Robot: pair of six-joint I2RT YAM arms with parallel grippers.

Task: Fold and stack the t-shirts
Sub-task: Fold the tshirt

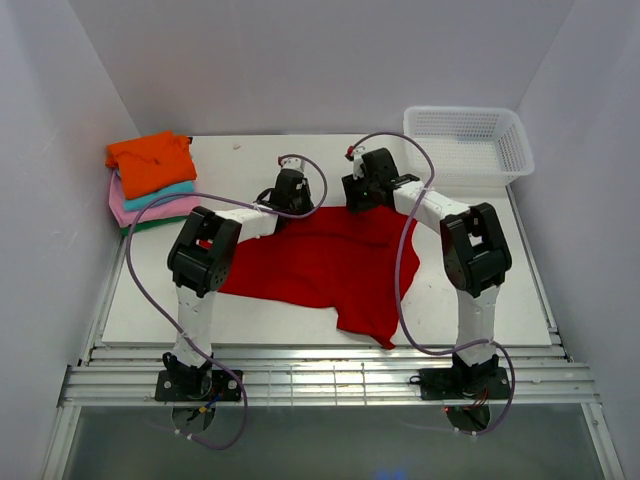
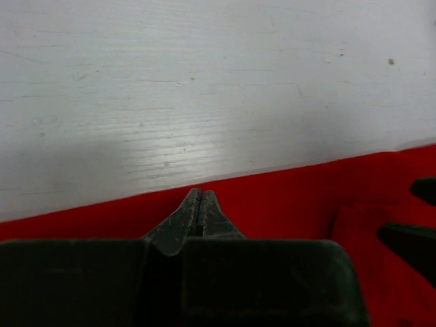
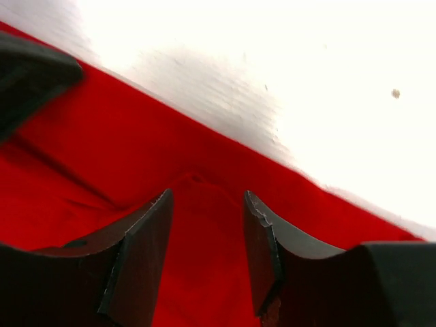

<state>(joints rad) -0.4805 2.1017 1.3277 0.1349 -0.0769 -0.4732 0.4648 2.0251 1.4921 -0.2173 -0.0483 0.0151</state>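
**Both grippers at the far edge of the red t-shirt (image 1: 320, 265)**

Top external view: the red t-shirt lies spread and rumpled across the middle of the white table (image 1: 480, 300), one corner trailing toward the lower centre of the frame. The left gripper (image 1: 290, 195) and the right gripper (image 1: 362, 190) both sit at the shirt's upper edge, near each other. In the upper left lies a stack of t-shirts: the orange t-shirt (image 1: 150, 160) on top, then the teal t-shirt (image 1: 165, 190), the pink t-shirt (image 1: 150, 208) and a sliver of the dark green t-shirt (image 1: 140, 226) at the bottom. A white mesh basket (image 1: 470, 140) stands in the upper right, well apart from the red cloth.

Left wrist view: the left gripper (image 2: 197, 204) has its fingers pressed together, tips meeting just inside the red t-shirt's (image 2: 286, 204) edge. Whether any fabric is caught between them cannot be told. Bare table (image 2: 204, 102) fills the upper half.

Right wrist view: the right gripper (image 3: 208, 204) has its fingers (image 3: 146, 231) spread apart, low against the red t-shirt (image 3: 136, 150). A small hump of cloth rises in the gap. The shirt's edge runs diagonally from upper left to lower right, with table (image 3: 306, 68) beyond it.
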